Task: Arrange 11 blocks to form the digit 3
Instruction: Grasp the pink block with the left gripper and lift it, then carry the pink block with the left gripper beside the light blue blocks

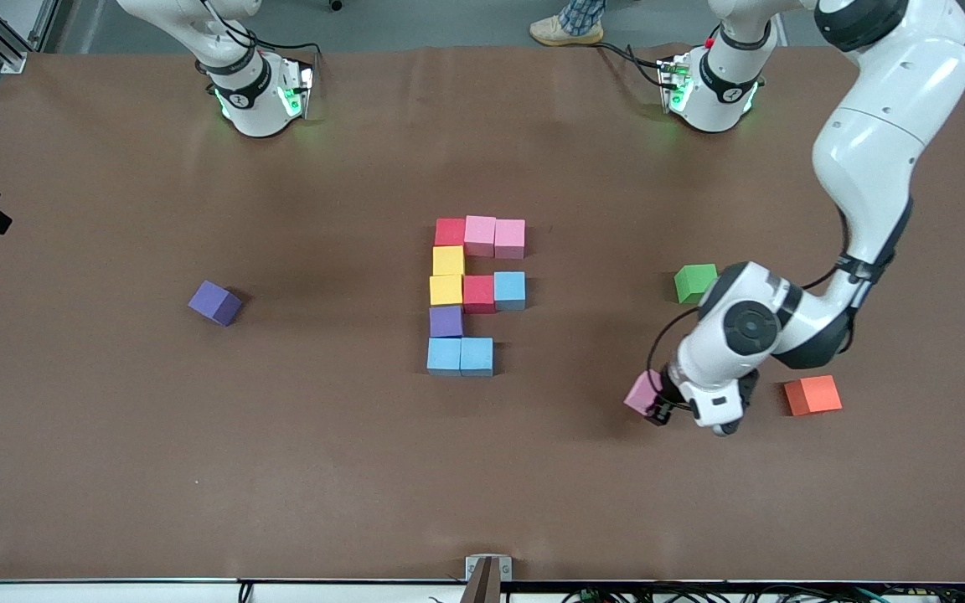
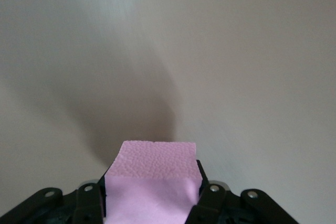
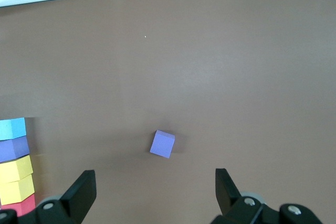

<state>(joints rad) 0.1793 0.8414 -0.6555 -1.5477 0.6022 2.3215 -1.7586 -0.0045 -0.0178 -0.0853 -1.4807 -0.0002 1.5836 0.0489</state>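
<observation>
A brown matte tabletop (image 1: 198, 469) fills the scene under even light. Grey floor (image 1: 449, 21) lies past its top edge; cables (image 1: 700, 593) run along its lower edge.

The pink block (image 2: 152, 182) is cut off by the left wrist view's edge, and partly hidden by the left gripper (image 1: 657, 404) in the front view.

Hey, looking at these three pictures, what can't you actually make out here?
- Front view: the left hand is mostly under its own wrist, so its hold on the pink block barely shows.
- Left wrist view: the pink block's lower part is cut off by the picture's edge.
- Front view: the right hand is partly out of frame.
- Right wrist view: the block figure is cut by the edge.
</observation>
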